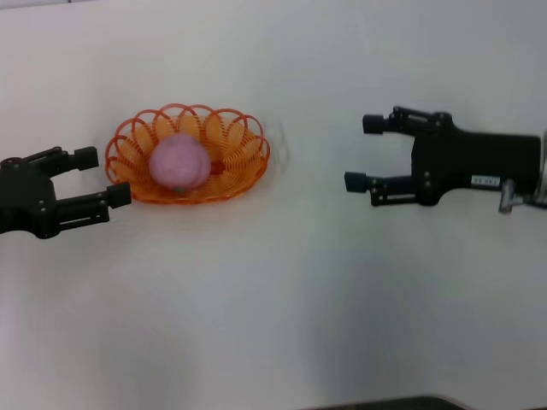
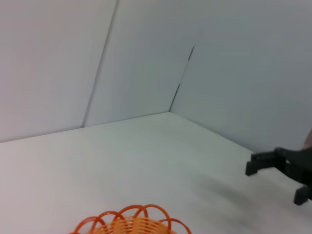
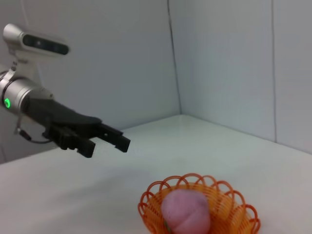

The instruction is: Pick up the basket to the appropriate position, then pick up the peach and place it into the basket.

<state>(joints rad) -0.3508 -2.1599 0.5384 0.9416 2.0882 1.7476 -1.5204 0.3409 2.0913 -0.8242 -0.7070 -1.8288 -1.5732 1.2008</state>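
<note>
The oval orange wire basket stands on the white table left of centre, and the pale pink peach lies inside it. My left gripper is open and empty just left of the basket's rim, not touching it. My right gripper is open and empty, well to the right of the basket. The right wrist view shows the basket with the peach in it and the left gripper beyond. The left wrist view shows the basket's rim and the right gripper far off.
The white table stretches wide around the basket. Pale walls meet in a corner behind the table, shown in both wrist views. A dark edge shows at the table's near side.
</note>
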